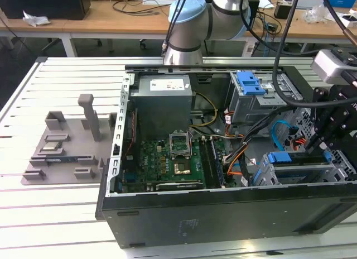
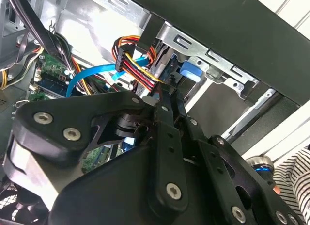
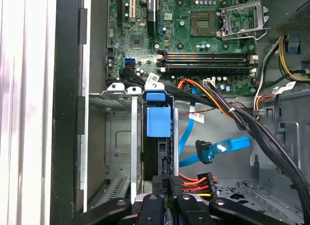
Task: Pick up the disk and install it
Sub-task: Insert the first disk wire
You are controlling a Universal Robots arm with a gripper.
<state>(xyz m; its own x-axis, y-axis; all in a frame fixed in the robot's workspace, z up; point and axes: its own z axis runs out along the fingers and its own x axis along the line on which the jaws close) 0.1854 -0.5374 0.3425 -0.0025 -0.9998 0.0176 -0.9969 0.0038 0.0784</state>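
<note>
The gripper (image 3: 167, 198) is down inside the open computer case (image 1: 223, 214), at the exterior view's right, its fingers (image 2: 167, 133) pinched together on the power cable's connector at the disk (image 3: 157, 152). The disk stands on edge in the metal drive cage (image 3: 121, 137) (blue tab (image 3: 158, 120) up top), just beside the loose blue data cable (image 3: 218, 150) and near the motherboard (image 3: 193, 31).
</note>
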